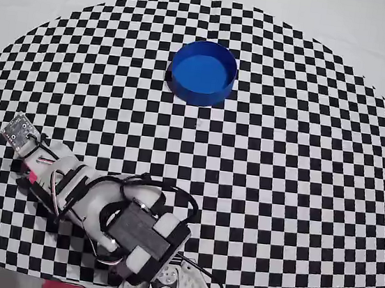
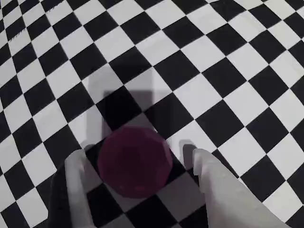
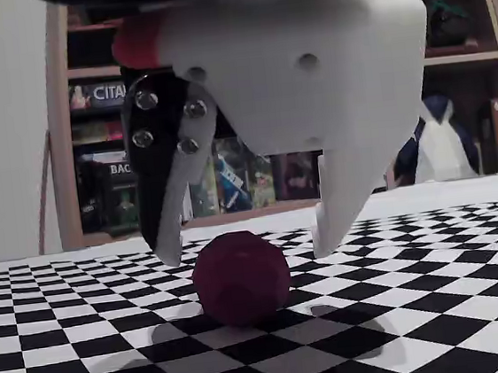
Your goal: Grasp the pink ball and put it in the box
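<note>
The pink ball (image 2: pixel 134 161) is a dark magenta faceted ball resting on the checkered mat. In the wrist view it lies between my two white fingers (image 2: pixel 78 185), with a gap on each side. My gripper (image 2: pixel 137 156) is open and straddles it. In the fixed view the gripper (image 3: pixel 247 249) hangs over the ball (image 3: pixel 241 276), its fingertips level with the ball's top and not touching it. In the overhead view the gripper (image 1: pixel 34 160) is at the lower left and hides the ball. The box is a round blue container (image 1: pixel 198 95) at the top centre, far from the gripper.
The black-and-white checkered mat (image 1: pixel 300 185) covers the table. The arm's base and cables (image 1: pixel 163 267) sit at the bottom edge of the overhead view. Shelves with books and boxes (image 3: pixel 104 166) stand behind the table in the fixed view.
</note>
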Motion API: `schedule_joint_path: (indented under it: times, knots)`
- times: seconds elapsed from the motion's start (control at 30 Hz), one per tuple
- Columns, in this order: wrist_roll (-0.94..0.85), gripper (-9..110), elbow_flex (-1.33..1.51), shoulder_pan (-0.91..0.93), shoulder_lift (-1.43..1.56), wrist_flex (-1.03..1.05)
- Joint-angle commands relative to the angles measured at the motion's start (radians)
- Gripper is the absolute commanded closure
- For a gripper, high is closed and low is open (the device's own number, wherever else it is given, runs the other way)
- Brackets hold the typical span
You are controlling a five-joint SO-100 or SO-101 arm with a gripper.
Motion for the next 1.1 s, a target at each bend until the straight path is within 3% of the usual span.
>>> schedule_joint_path:
  times: [0.0, 1.07]
  knots:
    - [-0.008, 76, -0.044, -0.014, -0.005, -0.012]
    - [-0.003, 76, -0.095, -0.017, -0.080, -0.012]
